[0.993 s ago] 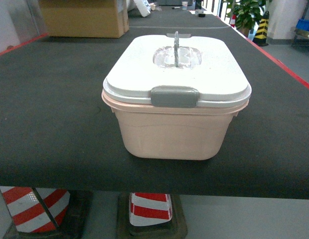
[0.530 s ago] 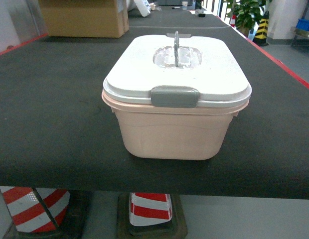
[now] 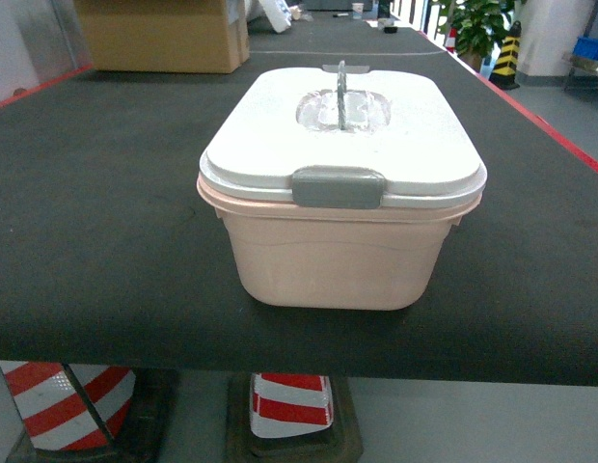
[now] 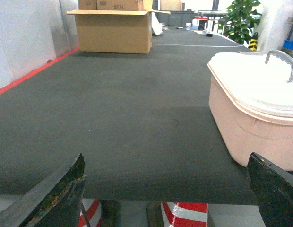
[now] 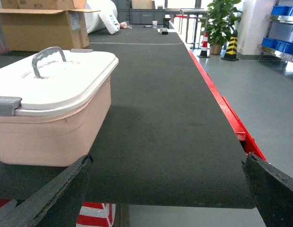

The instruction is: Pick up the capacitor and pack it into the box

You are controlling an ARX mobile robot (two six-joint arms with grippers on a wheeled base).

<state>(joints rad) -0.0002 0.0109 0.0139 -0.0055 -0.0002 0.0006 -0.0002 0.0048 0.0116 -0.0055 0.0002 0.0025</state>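
The box [image 3: 338, 246] is a salmon-pink tub under a shut white lid [image 3: 347, 125] with a grey front latch [image 3: 338, 186] and an upright grey handle [image 3: 341, 87]. It stands near the front edge of the dark table. The left wrist view has the box [image 4: 250, 123] at right; the right wrist view has the box [image 5: 52, 127] at left. My left gripper [image 4: 168, 187] is open before the table's front edge, left of the box, empty. My right gripper [image 5: 168, 187] is open, right of the box, empty. Neither gripper shows in the head view. No capacitor is in view.
A brown cardboard carton [image 3: 164, 34] stands at the table's far left. The table [image 3: 96, 222] has a red edge [image 5: 222, 99] on the right. Red-white striped posts [image 3: 291, 400] stand under the front edge. A potted plant [image 5: 217, 21] and blue bins [image 5: 283, 12] lie beyond.
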